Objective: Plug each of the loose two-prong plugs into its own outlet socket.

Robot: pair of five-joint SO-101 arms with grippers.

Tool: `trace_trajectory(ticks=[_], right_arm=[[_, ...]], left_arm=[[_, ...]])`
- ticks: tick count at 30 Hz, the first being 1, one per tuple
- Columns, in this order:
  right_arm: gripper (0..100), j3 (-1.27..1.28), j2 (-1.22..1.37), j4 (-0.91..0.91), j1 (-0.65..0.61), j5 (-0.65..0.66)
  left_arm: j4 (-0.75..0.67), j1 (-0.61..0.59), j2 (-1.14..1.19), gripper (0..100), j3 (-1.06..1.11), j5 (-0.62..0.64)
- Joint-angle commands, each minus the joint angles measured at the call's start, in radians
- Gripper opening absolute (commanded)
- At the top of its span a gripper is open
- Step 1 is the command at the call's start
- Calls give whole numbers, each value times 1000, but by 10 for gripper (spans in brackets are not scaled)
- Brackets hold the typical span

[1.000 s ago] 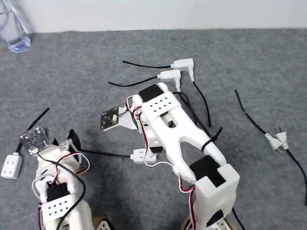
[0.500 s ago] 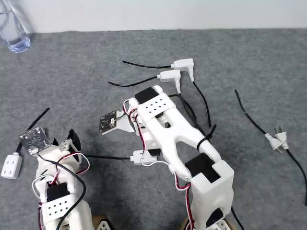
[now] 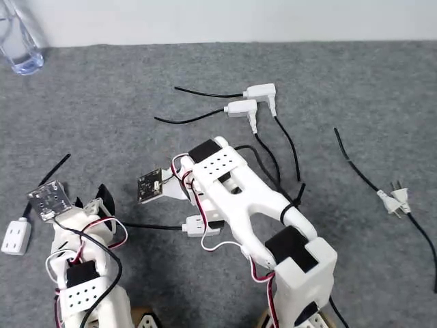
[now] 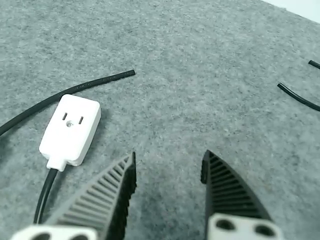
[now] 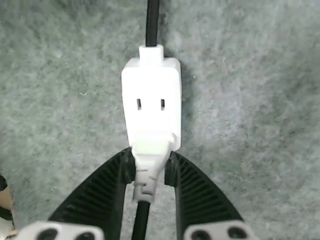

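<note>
In the right wrist view my right gripper (image 5: 149,155) is shut on a white two-prong plug (image 5: 148,150) that sits in the near end of a white outlet socket (image 5: 151,102); one more pair of slots on the socket is bare. From above, that socket (image 3: 196,224) lies under the right arm's wrist. My left gripper (image 4: 168,159) hangs open over bare carpet, with a second white outlet socket (image 4: 70,130) lying beside it, apart from the fingers. This socket (image 3: 15,237) is at the far left edge. A loose plug (image 3: 395,199) lies far right.
Two white angled plugs (image 3: 259,90) (image 3: 240,106) with black cords lie at the back centre. Black cords (image 3: 287,147) trail beside the right arm. A clear bottle (image 3: 19,48) stands at the back left corner. Grey carpet (image 3: 102,116) covers the table.
The right arm has drawn back toward its base and lowered, its wrist shifting to the front left. The socket under it slid slightly left. The left arm is still.
</note>
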Motion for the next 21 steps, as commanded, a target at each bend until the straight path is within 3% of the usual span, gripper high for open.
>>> trace_trajectory(ticks=[1,10,21], right_arm=[[9,68,24,-74,-39,-9],[9,143,24,-176,-101,-51],[13,140,5,-145,-101,-55]], left_arm=[[6,5,-9,207,-7,-6],[6,5,-9,207,-7,-6],[6,5,-9,207,-7,-8]])
